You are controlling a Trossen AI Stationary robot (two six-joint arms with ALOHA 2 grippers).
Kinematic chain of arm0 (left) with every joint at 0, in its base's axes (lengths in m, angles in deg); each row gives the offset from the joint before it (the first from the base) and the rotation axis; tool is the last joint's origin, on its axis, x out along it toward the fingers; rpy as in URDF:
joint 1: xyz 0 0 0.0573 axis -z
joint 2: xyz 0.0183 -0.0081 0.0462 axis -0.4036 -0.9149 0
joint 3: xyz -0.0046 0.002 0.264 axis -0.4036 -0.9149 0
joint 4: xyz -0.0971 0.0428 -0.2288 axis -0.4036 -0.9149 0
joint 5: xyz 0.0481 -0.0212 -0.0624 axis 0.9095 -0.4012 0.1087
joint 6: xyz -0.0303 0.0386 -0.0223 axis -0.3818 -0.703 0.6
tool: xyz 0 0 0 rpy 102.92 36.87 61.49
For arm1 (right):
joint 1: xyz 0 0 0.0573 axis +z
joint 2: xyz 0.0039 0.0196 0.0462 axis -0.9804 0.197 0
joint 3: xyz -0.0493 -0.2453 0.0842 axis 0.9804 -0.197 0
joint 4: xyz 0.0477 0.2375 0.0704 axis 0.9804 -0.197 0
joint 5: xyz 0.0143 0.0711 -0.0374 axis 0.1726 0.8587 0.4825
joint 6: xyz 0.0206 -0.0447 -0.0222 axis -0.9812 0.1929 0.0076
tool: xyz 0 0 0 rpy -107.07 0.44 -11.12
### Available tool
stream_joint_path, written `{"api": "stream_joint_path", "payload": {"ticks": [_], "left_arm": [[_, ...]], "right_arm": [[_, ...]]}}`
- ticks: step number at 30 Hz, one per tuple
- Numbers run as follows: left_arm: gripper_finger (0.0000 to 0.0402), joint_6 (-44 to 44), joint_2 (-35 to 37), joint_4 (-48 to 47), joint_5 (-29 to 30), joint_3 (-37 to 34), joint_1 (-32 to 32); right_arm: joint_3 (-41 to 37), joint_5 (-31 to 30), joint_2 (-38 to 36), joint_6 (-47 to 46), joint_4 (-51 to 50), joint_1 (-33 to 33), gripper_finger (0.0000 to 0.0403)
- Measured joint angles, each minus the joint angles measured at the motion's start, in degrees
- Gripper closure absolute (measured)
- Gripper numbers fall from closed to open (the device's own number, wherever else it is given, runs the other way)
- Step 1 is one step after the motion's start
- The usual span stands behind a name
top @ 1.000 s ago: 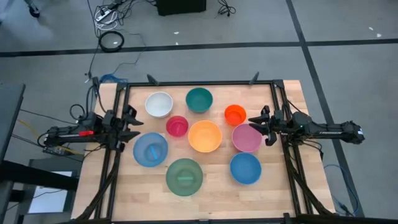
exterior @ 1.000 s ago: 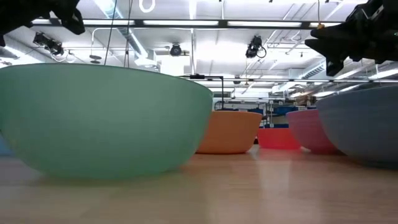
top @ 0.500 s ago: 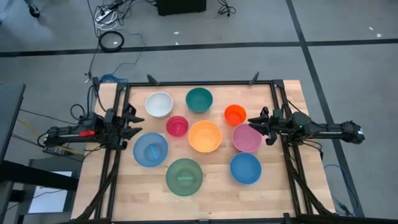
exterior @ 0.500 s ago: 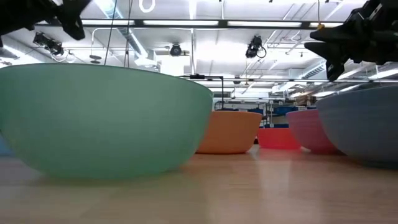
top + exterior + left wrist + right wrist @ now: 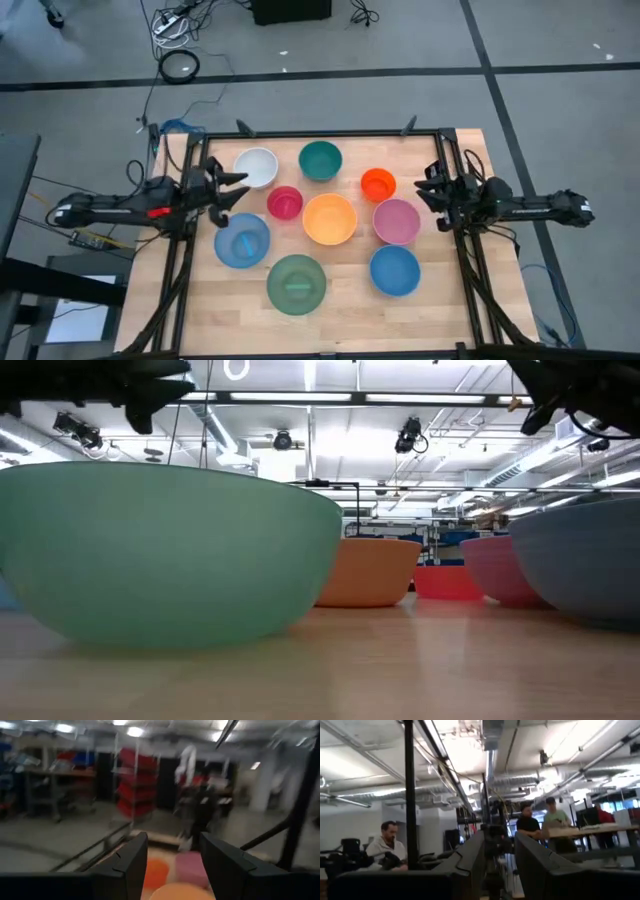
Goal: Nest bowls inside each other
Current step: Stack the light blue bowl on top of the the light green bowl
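Observation:
Nine bowls rest on their bases on the wooden table, all seen in the high view: white [image 5: 256, 167], teal [image 5: 320, 160], small orange-red [image 5: 378, 184], small red [image 5: 284, 202], orange-yellow [image 5: 330, 219], pink [image 5: 397, 221], blue [image 5: 242, 240], green [image 5: 295, 284] and a second blue [image 5: 394, 270]. My left gripper [image 5: 236, 195] hangs open above the table's left side, between the white and the blue bowl, pointing about level. My right gripper [image 5: 420, 192] is open at the right side, above and beside the pink bowl, tipped upward.
A black frame [image 5: 320, 134] runs around the table along its far, left and right sides. In the low view the green bowl [image 5: 170, 550] fills the near left. The right wrist view shows people [image 5: 540, 822] in the room beyond the table.
My left gripper has moved toward the table's middle, tipping from slightly downward to about level. My right gripper has risen, tipped upward and drawn back a little toward the right edge. No bowl has moved.

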Motion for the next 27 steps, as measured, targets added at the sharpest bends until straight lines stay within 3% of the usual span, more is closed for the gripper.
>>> {"api": "stream_joint_path", "payload": {"ticks": [4, 7, 15, 22, 27], "left_arm": [[0.0213, 0.38, -9.04, -9.24, 2.16, 7.81, 0.0], [0.0213, 0.61, -14.61, -14.87, 2.3, 13.67, 0.02], [0.0209, 1.69, -23.8, -34.31, 2.33, 27.63, 0.03], [0.0167, 8.09, -28.26, -49.37, 0.92, 31.82, 0.13], [0.0126, 11.44, -30.81, -53.22, -3.42, 31.83, 0.19]], "right_arm": [[0.03, -3.67, 2.71, -2.09, -1.81, 0.0, 0.0306], [2.51, -5.57, 5.75, -3.82, -8.64, -0.02, 0.0307], [21.65, -8.61, 19.18, -1.41, -32.6, 1.52, 0.0299], [35.57, -8.26, 30.24, -0.98, -46.31, 1.9, 0.0263], [39.82, -7.19, 36.05, -1.6, -48.37, 1.9, 0.0219]]}}
